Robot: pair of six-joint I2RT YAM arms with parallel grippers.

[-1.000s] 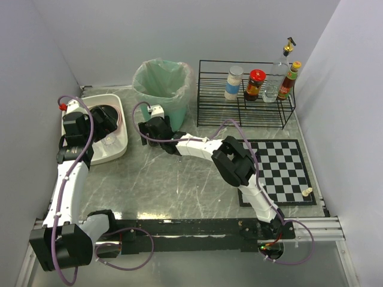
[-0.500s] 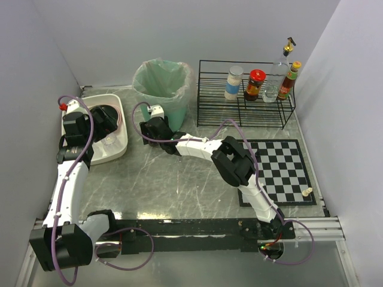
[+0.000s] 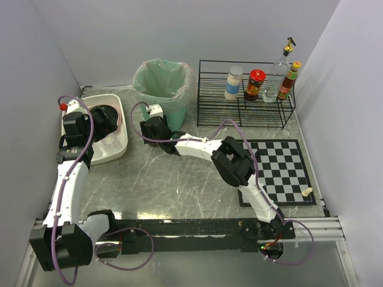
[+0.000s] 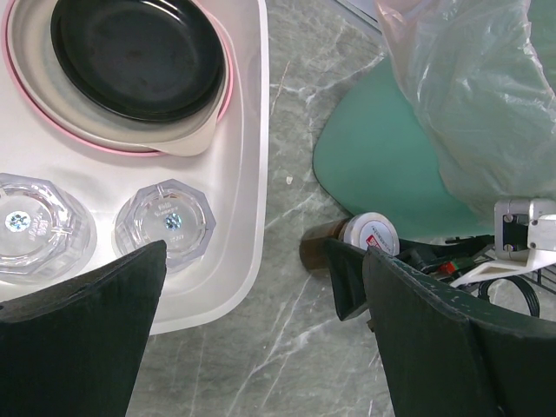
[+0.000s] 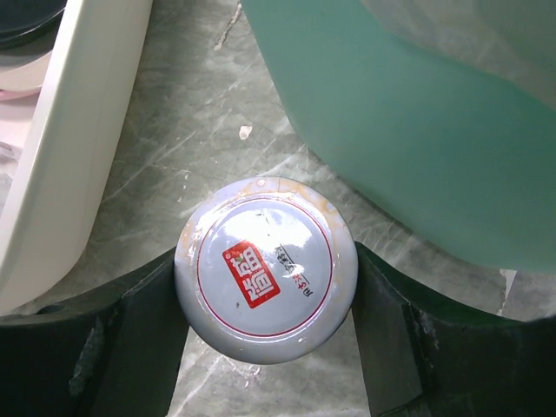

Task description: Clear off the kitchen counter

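Jar (image 5: 266,268) stands on counter (image 5: 204,117) between tub (image 5: 52,174) and bin (image 5: 417,130), apparently upright.

The light here is bright, soft and even, falling from overhead. On the grey marble-patterned kitchen counter (image 3: 155,179) the arms throw only faint, fuzzy-edged shadows. The top view is sharp across the frame, and the pale walls carry a slight lilac cast.

In the left wrist view the two clear faceted glasses (image 4: 165,228) each hold a small bright glint. The glossy black bowl (image 4: 135,52) shows a dull sheen, and the translucent plastic bin liner (image 4: 469,95) looks milky. The dark fingers (image 4: 82,321) of the left gripper (image 4: 265,261) are soft and out of focus.

In the right wrist view the round white jar lid (image 5: 265,268) shines with pale glare, a dark shadow beneath it.
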